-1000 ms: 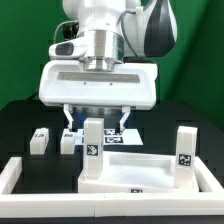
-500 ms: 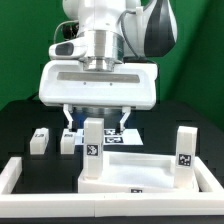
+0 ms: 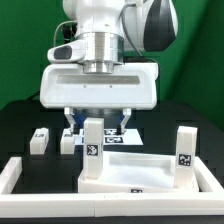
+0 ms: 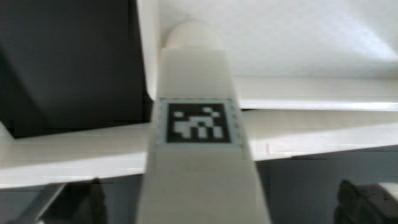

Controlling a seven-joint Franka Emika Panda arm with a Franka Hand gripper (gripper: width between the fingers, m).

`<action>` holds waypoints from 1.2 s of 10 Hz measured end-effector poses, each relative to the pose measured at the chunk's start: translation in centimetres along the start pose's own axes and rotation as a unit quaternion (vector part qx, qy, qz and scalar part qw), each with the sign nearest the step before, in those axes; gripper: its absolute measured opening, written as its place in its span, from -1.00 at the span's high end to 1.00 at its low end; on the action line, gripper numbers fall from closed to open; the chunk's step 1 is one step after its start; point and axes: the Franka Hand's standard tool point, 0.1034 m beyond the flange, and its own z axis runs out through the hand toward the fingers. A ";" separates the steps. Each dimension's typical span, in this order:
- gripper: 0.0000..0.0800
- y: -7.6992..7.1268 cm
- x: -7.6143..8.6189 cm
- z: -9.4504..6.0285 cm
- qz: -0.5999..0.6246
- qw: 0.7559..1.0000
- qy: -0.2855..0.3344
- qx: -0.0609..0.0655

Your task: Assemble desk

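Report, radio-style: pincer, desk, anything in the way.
Pincer open, astride upright white plastic block leg. White rimmed tray-like desk top carries it plus second upright leg. No obstruction seen.

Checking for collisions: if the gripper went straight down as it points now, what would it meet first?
Probably the upright leg standing on the desk top: the wrist view shows it centred between the open jaws of the gripper. How far below it is remains unclear.

Single arm, white with one dark joint cover, descending vertically. The claw points straight down, its broad white body held level. Its two fingers stand wide apart, pads facing inward, clasping nothing.
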 end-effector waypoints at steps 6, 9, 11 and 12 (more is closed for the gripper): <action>-0.62 -1.1 -0.9 -0.1 0.010 0.983 -0.179 0.038; -0.62 -1.0 -0.6 0.0 0.009 0.985 -0.171 0.037; -0.62 -1.0 -0.6 0.0 0.009 0.985 -0.171 0.037; -0.62 -1.0 -0.6 0.0 0.009 0.985 -0.171 0.037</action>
